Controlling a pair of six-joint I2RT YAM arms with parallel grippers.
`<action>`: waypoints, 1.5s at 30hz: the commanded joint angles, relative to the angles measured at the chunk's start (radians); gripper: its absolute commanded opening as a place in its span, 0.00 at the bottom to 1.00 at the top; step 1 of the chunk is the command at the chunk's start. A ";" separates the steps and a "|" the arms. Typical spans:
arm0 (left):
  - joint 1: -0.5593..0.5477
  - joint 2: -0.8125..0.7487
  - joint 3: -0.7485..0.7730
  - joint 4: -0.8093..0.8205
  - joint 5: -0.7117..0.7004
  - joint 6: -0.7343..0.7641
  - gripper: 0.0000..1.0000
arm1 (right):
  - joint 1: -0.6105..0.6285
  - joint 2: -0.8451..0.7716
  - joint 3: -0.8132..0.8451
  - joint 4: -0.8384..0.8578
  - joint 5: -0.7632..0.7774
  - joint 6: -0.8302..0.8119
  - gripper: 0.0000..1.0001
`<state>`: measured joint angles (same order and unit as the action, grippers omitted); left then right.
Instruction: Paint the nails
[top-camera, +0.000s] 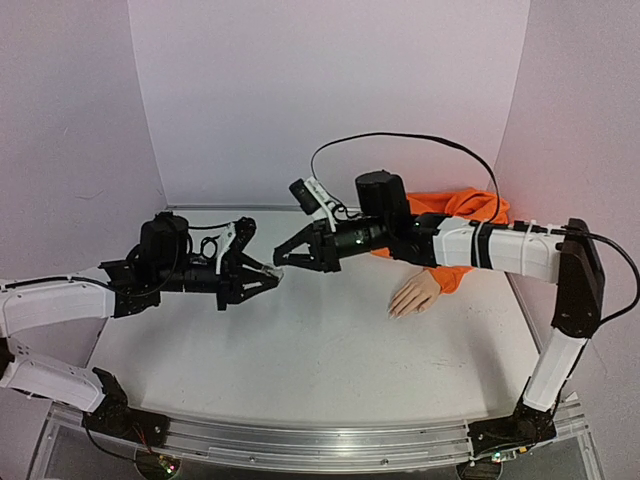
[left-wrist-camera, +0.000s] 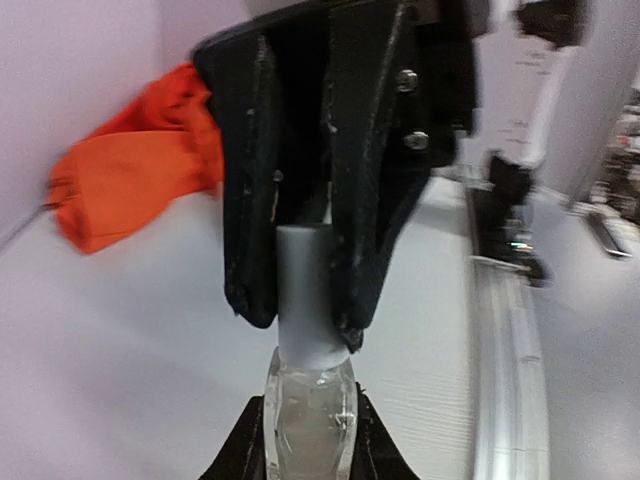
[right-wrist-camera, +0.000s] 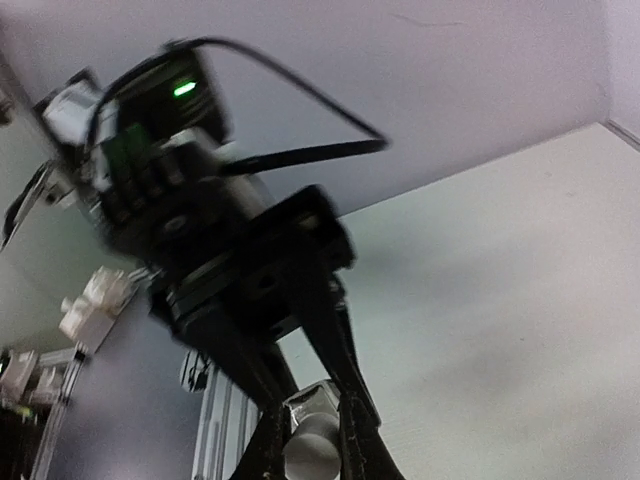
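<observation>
My left gripper (top-camera: 272, 277) is shut on a small clear bottle (left-wrist-camera: 310, 410) and holds it above the table, left of centre. My right gripper (top-camera: 282, 260) meets it there, shut on the bottle's white cap (left-wrist-camera: 305, 290). The cap sits on the bottle. In the right wrist view my right gripper (right-wrist-camera: 312, 455) clamps the cap (right-wrist-camera: 315, 448), with the bottle (right-wrist-camera: 318, 398) behind it. The pale mannequin hand (top-camera: 415, 295) lies palm down at the right, with its orange sleeve (top-camera: 450, 215) behind it. Its nails (top-camera: 396, 312) are too small to make out. Both grippers are well left of the hand.
White walls close the table at the back and sides. An aluminium rail (top-camera: 320, 445) runs along the near edge and also shows in the left wrist view (left-wrist-camera: 500, 330). A black cable (top-camera: 400, 137) arcs above the right arm. The orange sleeve (left-wrist-camera: 130, 170) shows in the left wrist view.
</observation>
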<state>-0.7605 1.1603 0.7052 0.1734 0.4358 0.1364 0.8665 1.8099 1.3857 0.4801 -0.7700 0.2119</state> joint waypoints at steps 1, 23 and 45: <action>0.048 0.056 0.162 0.115 0.882 -0.190 0.00 | 0.008 -0.122 -0.108 -0.095 -0.413 -0.337 0.00; -0.003 -0.028 0.027 0.118 -0.306 0.110 0.00 | -0.003 -0.135 -0.056 -0.114 0.228 0.056 0.73; -0.083 -0.030 -0.010 0.120 -0.455 0.181 0.00 | 0.020 0.030 0.101 0.051 0.195 0.334 0.38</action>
<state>-0.8391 1.1511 0.7010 0.2367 -0.0044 0.3073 0.8822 1.8397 1.4281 0.4686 -0.5377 0.5316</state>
